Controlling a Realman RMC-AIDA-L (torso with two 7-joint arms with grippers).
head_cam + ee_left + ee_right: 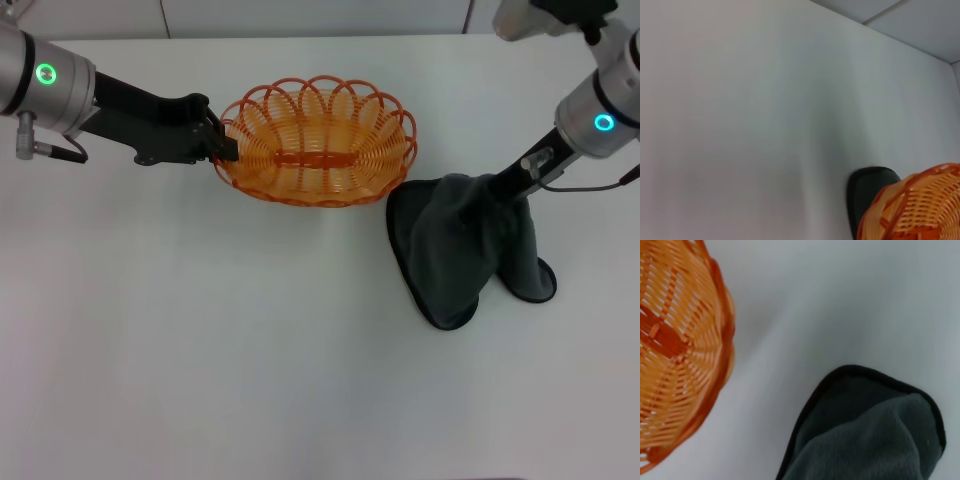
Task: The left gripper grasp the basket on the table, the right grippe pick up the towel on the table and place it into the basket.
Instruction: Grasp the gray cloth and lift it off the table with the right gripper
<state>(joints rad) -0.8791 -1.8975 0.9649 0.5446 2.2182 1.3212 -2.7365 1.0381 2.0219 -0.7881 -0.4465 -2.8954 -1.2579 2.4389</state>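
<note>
The orange wire basket (pixel 318 141) stands on the white table (pixel 200 350) at the upper middle of the head view. My left gripper (pixel 222 138) is shut on its left rim. The dark grey towel (pixel 460 250) lies just right of the basket, pulled up into a peak where my right gripper (pixel 497 185) is shut on it; its lower edge still rests on the table. In the left wrist view the basket (pixel 920 207) shows with the towel (pixel 871 187) behind it. In the right wrist view the basket (pixel 680 350) and the towel (pixel 865 430) sit apart.
The table's far edge (pixel 300 37) runs along the top of the head view. A thin cable (pixel 590 185) trails from the right arm above the towel. Bare white tabletop fills the near half.
</note>
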